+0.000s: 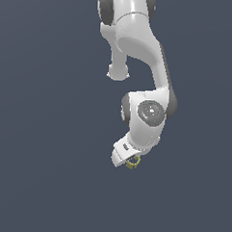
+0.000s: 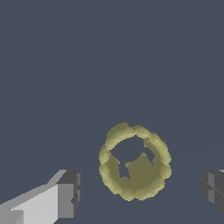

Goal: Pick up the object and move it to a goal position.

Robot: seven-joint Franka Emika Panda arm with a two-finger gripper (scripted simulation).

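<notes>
The object [image 2: 134, 162] is a small olive-yellow hollow cylinder, ring-like seen from above, with a notched lower edge. In the wrist view it lies between my two dark fingertips [image 2: 70, 192], with a gap on each side. My gripper [image 2: 140, 192] is open around it and not touching it. In the exterior view the object [image 1: 133, 162] peeks out just under the white gripper [image 1: 130, 159], which hides a small part of it. The fingers are hidden in the exterior view.
The white arm [image 1: 147, 114] reaches down from the top of the exterior view. The ground [image 1: 37, 181] is a plain dark grey-blue surface with nothing else visible on it.
</notes>
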